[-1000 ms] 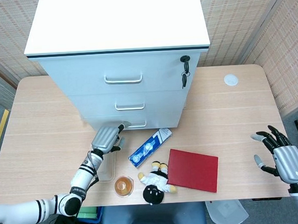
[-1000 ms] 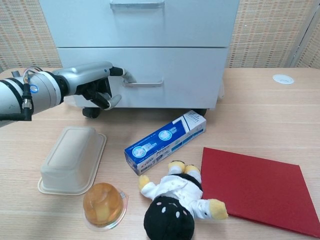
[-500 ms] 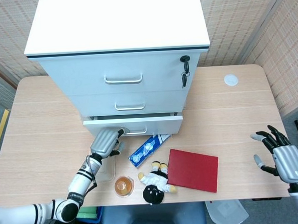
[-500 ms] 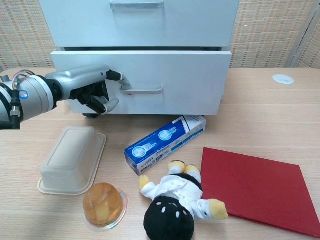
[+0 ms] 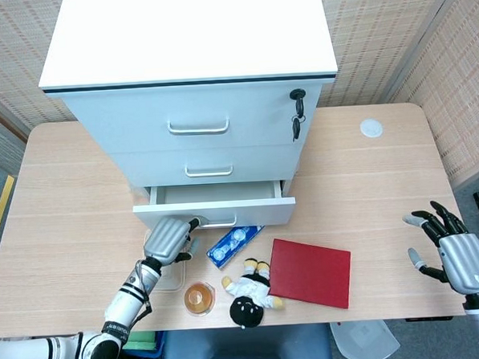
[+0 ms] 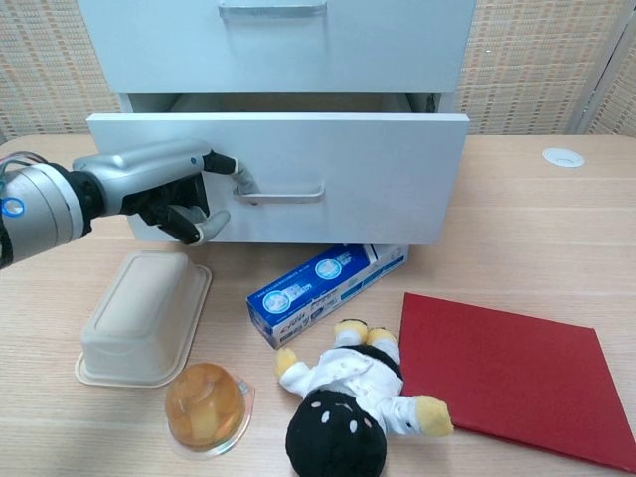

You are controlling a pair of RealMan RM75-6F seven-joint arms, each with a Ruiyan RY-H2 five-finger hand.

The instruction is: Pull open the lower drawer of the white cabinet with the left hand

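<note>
The white cabinet (image 5: pixel 189 69) stands at the back of the table. Its lower drawer (image 5: pixel 214 214) (image 6: pixel 288 174) is pulled partly out, its inside showing from above. My left hand (image 5: pixel 169 239) (image 6: pixel 159 189) sits at the left end of the drawer's metal handle (image 6: pixel 281 193), a fingertip hooked behind it, the other fingers curled below. My right hand (image 5: pixel 450 245) hovers open off the table's front right corner, far from the cabinet.
Under the drawer front lie a blue box (image 6: pixel 328 280) and a beige plastic container (image 6: pixel 144 313). A jelly cup (image 6: pixel 205 405), a plush doll (image 6: pixel 348 402) and a red book (image 6: pixel 507 373) are nearer the front edge. A white disc (image 5: pixel 371 127) sits far right.
The lower drawer has slid out from shut to partly open, now overhanging the blue box. My left hand moved toward me with the handle. The right hand stayed still.
</note>
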